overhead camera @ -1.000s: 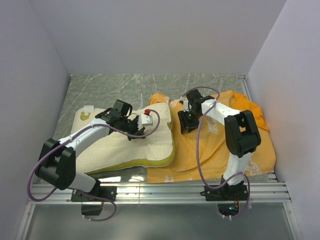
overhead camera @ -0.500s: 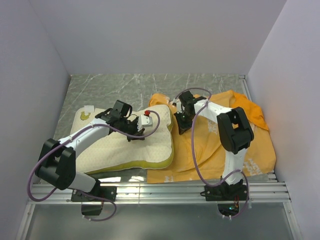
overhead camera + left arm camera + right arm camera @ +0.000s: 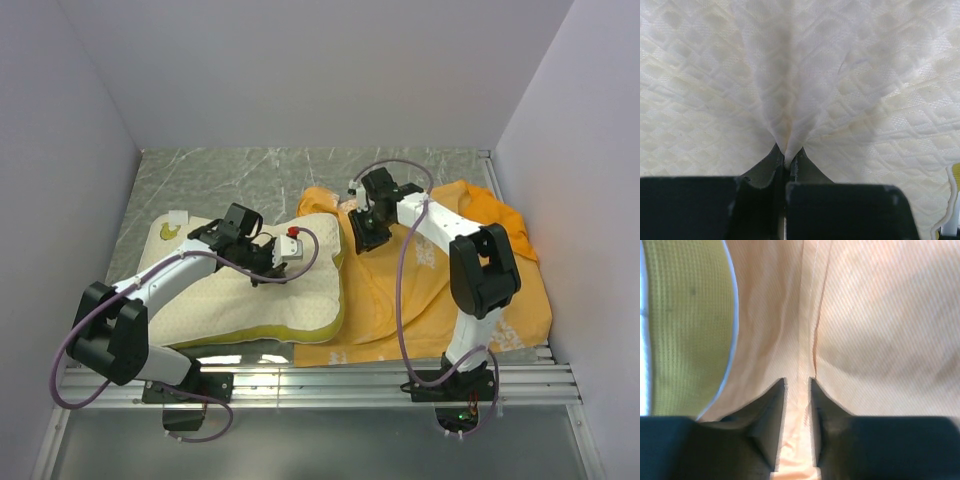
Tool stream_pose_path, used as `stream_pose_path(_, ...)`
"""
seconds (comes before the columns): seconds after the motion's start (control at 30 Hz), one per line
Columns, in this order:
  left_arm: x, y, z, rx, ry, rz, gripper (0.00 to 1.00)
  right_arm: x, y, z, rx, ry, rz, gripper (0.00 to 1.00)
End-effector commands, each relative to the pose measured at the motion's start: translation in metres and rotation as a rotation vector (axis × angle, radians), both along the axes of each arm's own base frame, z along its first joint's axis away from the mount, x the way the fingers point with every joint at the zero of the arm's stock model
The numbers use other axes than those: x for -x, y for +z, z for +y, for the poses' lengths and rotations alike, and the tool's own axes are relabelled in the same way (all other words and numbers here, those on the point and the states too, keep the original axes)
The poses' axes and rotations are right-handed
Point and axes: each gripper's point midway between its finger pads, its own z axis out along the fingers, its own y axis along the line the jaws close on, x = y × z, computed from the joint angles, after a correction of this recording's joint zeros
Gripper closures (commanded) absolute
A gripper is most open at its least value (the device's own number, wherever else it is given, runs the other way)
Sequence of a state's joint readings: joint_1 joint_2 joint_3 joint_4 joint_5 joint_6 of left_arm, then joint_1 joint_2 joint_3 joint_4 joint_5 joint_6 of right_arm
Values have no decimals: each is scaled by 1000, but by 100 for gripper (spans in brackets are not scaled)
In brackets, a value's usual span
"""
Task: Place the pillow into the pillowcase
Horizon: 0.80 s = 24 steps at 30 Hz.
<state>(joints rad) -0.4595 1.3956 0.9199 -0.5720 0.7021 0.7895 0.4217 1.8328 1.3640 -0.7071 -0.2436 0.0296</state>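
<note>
Top external view: the orange pillowcase [image 3: 520,300] lies spread at the right, with the cream pillow [image 3: 250,305] touching its left edge. The left gripper [image 3: 788,156] is clamped on a pillow fold. The right gripper [image 3: 797,387] has its jaws slightly apart, astride the pillowcase hem.

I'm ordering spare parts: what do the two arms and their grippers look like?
The left arm and right arm have white links, bulky black joints and looping purple cables. The left gripper and right gripper have dark, tapering fingers.
</note>
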Motion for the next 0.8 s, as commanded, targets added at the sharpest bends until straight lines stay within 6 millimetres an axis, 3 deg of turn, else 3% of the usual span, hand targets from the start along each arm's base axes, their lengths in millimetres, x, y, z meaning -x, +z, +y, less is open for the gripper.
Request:
stream_pose_path(0.0,0,16,-3,39,-25,-45,100,5,-14,-10,65,3,43,59)
stream_pose_path(0.37,-1,13,-2,33,-23,-49,100,15,-51,-12,127,19,97,66)
stream_pose_path(0.57,-2,12,-2,30,-24,-46,100,23,-53,-2,102,49,126,73)
stream_pose_path(0.77,-4,11,-3,28,-21,-41,100,30,-49,6,72,71,137,75)
